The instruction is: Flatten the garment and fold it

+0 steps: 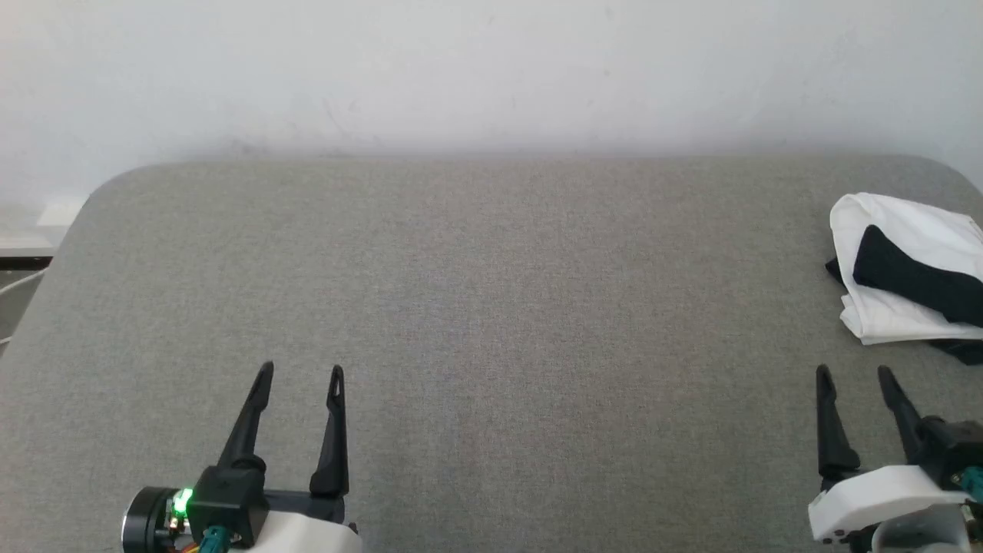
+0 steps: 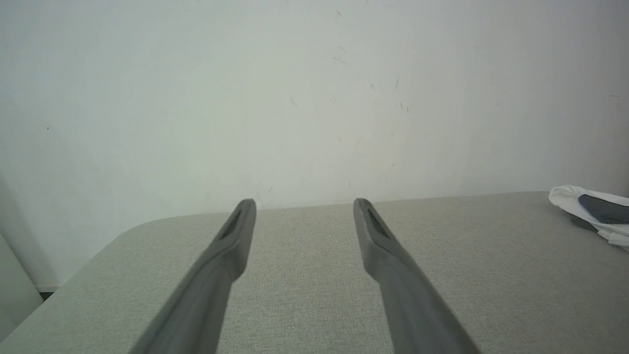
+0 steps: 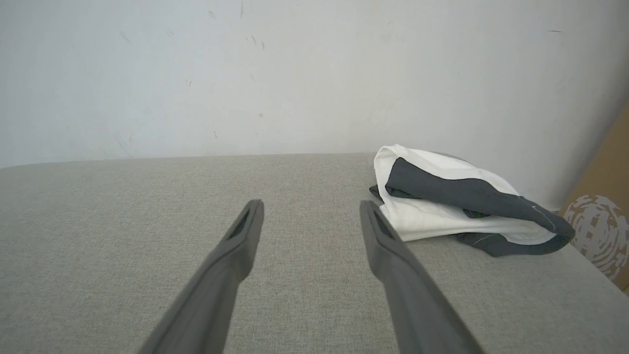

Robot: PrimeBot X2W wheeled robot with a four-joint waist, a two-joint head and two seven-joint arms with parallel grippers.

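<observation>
Nearest you, at the lower left of the head view, the left gripper (image 1: 301,370) hovers over the near part of the counter (image 1: 491,292). Its fingers (image 1: 247,430) are spread wide with nothing between them. The left wrist view confirms this: bare grey fabric shows between the two tips of the left gripper (image 2: 304,202).

At the lower right, the right gripper (image 1: 853,370) sits at about the same depth. Its fingers (image 1: 829,430) are also spread wide and hold nothing. You will find the same gap at the right gripper (image 3: 310,202) in its own wrist view.

Beyond the right gripper, apart from it and slightly to its right, the garment (image 1: 914,230) lies at the right edge of the counter. It is bunched into a loose heap, not spread flat. A black sleeve (image 1: 906,276) lies across the white body, and more black cloth shows under the heap's near edge. The right wrist view shows the garment (image 3: 432,216) well clear of both fingers.

The middle and left of the counter carry nothing else that you can see.

Farthest back, a pale wall (image 1: 491,69) runs behind the counter. A brown board (image 3: 607,196) stands past the counter's right end.
</observation>
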